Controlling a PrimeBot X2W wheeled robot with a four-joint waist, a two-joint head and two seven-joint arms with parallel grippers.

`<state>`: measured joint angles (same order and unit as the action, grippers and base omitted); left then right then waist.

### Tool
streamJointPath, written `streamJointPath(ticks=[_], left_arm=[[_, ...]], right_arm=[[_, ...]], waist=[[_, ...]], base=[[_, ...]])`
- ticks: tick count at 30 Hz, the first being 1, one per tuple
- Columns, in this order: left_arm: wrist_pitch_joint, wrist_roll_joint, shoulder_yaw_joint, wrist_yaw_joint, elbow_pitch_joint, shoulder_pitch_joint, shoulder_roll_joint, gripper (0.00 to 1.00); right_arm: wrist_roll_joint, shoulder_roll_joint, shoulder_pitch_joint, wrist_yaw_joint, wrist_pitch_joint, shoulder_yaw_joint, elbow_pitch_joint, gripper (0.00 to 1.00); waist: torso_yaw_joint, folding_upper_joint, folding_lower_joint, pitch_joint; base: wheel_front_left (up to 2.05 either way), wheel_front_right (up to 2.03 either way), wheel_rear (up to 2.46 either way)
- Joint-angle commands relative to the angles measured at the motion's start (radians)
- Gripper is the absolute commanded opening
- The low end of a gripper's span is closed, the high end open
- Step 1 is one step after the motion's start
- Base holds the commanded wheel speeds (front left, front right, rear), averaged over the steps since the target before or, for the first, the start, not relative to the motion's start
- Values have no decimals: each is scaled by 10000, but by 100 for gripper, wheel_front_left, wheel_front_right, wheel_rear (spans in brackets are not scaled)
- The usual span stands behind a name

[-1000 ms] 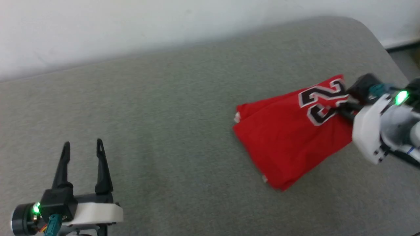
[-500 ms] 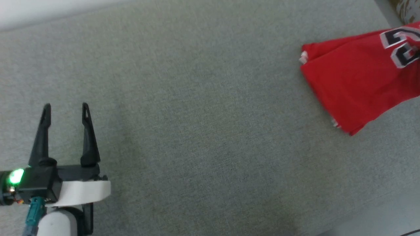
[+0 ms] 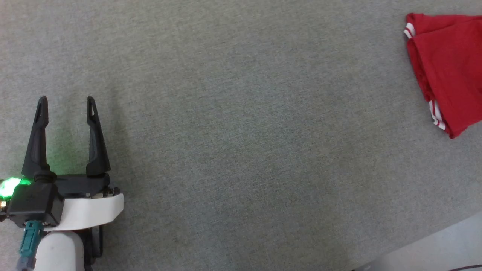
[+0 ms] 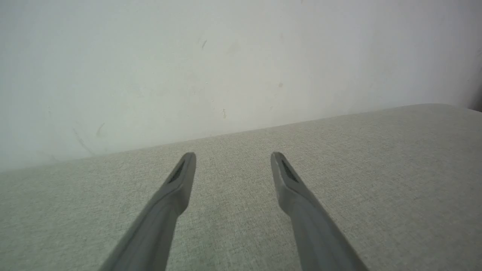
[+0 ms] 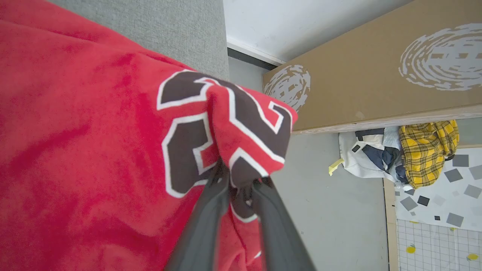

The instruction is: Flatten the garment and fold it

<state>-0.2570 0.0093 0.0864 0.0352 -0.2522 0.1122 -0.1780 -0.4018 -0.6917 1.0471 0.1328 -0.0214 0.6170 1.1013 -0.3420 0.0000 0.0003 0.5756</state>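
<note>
Two grippers, split duty: your right gripper [image 5: 241, 184] pinches narrow on the garment [image 3: 448, 67] at its numbered fold, by the right edge of the worktop [image 3: 241, 150], probably to pull it flat. Your left gripper [image 3: 66, 101] hangs wide and empty, well apart at the left side.

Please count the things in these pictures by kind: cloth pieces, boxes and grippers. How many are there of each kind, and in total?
Cloth pieces: 3 (red garment, yellow checked cloth, white-and-navy cloth)
Boxes: 1 (cardboard box)
Grippers: 2 (left gripper, right gripper)
Total: 6
</note>
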Motion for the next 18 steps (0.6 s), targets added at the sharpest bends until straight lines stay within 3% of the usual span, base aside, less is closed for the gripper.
streamJointPath(ticks=[1, 4, 12, 16, 18], left_arm=[[-47, -28, -32, 62, -4, 157, -43, 100], [-47, -103, -35, 137, 158, 144, 24, 100], [-47, -385, 39, 319, 495, -252, 431, 100], [-47, -549, 170, 343, 596, -513, 621, 100], [-47, -610, 219, 330, 667, -629, 710, 100]], right_arm=[[174, 132, 215, -21, -218, -152, 245, 100], [397, 306, 283, -21, -597, -407, 766, 100], [1234, -65, 1149, -21, -2345, -1862, 1066, 100], [2013, -72, 921, -21, -2397, -3196, -881, 100], [2341, 235, 319, -21, -2399, -4090, -2175, 100]], waist=[[73, 0, -3, -51], [165, 0, -3, -410], [546, 0, -3, -1848], [802, 0, -3, -2429], [949, 0, -3, -2702]], base=[[0, 0, 0], [0, 0, 0], [0, 0, 0], [0, 0, 0], [0, 0, 0]])
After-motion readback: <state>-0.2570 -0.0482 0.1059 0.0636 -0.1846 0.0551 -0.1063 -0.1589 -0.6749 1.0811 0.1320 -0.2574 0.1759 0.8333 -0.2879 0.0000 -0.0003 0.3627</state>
